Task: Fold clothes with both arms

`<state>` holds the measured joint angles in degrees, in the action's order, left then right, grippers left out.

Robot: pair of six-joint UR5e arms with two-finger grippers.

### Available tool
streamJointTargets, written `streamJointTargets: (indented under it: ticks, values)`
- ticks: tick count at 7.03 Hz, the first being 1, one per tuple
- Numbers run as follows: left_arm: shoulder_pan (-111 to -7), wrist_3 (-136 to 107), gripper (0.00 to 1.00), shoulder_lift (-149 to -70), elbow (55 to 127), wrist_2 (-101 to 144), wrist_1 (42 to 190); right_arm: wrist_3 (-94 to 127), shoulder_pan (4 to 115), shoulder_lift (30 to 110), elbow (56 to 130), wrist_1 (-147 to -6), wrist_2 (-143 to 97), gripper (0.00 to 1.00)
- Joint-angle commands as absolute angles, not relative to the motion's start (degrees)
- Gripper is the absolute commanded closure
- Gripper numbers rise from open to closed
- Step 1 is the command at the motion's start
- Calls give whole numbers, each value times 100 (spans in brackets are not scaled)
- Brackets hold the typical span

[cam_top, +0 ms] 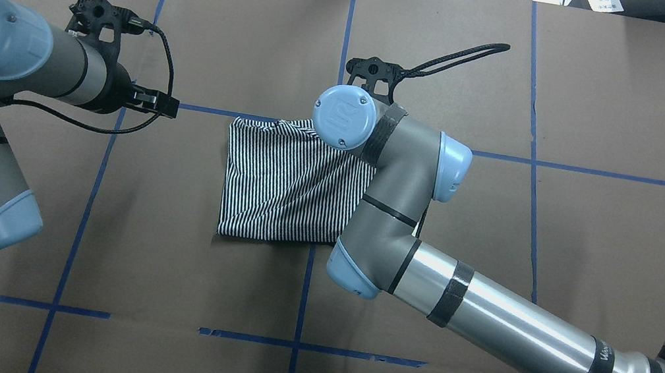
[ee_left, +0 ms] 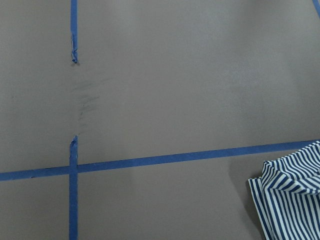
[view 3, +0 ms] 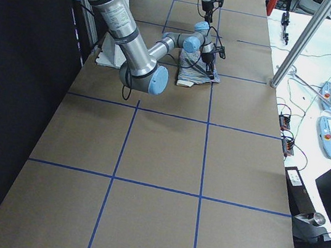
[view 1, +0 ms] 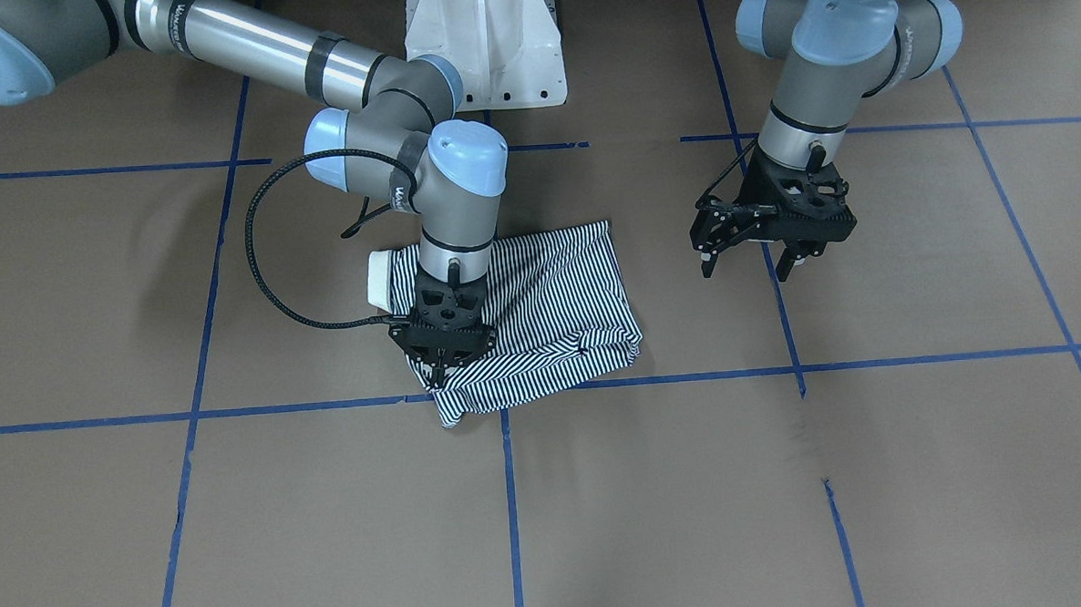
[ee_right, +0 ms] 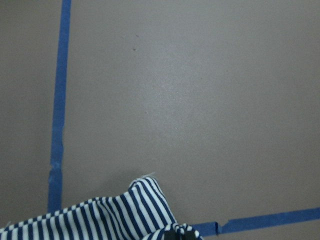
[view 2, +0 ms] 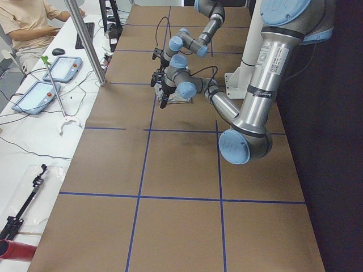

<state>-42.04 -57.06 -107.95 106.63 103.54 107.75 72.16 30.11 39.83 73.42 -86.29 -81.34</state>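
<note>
The navy-and-white striped polo shirt (view 1: 549,294) lies folded into a rough square near the table's middle (cam_top: 286,186). Its white collar (view 1: 380,279) pokes out at one side. My right gripper (view 1: 436,374) slants down at the shirt's front corner, shut on a raised pinch of striped fabric. In the right wrist view that lifted corner (ee_right: 125,212) shows at the bottom edge. My left gripper (view 1: 747,267) hangs open above bare table, well off to the shirt's side and touching nothing. The left wrist view catches only the shirt's edge (ee_left: 295,195).
Blue tape lines (view 1: 598,378) grid the brown table. The white pedestal base (view 1: 483,41) stands at the robot's side. A side bench holds tablets (view 2: 34,96) and a metal post (view 2: 85,39), with a seated person (view 2: 28,22) behind it.
</note>
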Motion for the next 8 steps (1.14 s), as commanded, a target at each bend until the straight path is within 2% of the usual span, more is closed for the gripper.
streamJointTargets:
  ticks: [1,4,6,8]
  values:
    - [-4192,-5878,0,-10958,10600,10354,10767,7137,3076,3947,7400,-8605,-8191,0]
    - [-3903,-7448,0,-11890,9670,10284,10775,6681,3637,4077,8224,-8604,-9393,0]
    - [-3771,-6983,0,-12101,9371,9837,11325,6680,3648,4148,8341,-8596,-9404,0]
    - [-3639,-6733,0,-12329,8609,9835,12422,6680,3647,4262,8420,-8596,-9396,0]
